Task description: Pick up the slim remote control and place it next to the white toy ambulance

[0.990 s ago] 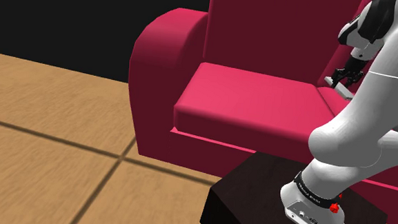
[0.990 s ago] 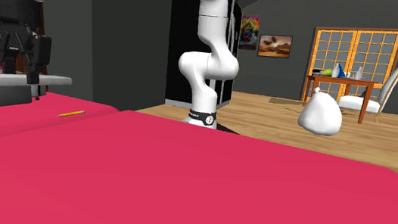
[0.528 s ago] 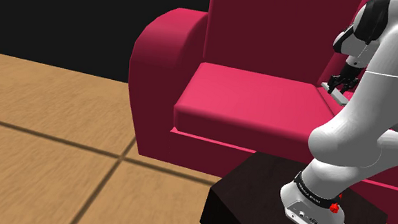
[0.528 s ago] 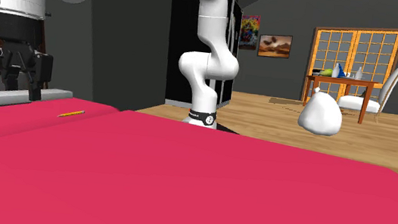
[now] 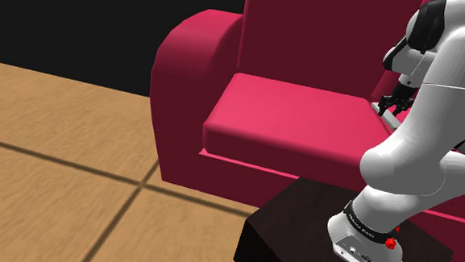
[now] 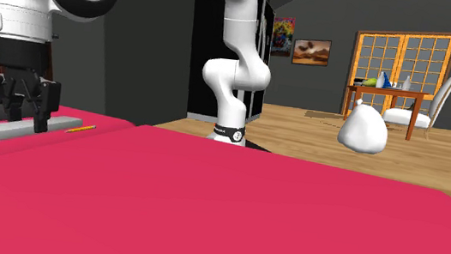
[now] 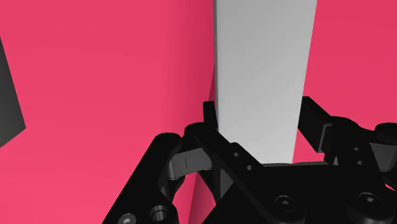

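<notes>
Wrist view: the gripper (image 7: 262, 119) is seen over the red seat of a sofa (image 7: 114, 76).
Jaws: closed in on the slim remote control (image 7: 264, 63), with one finger (image 7: 210, 118) pressed to each long edge.
Remote: a plain grey slab, clasped between the jaws and carried out well past the fingertips.
Seat: found just beneath the jaws; contact with the slab cannot be told.
Pencil (image 6: 81, 127): yellow, laid on the seat near the jaws.

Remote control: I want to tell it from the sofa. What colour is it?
The remote control is plain light grey, clearest in the wrist view against the pink sofa.
</notes>
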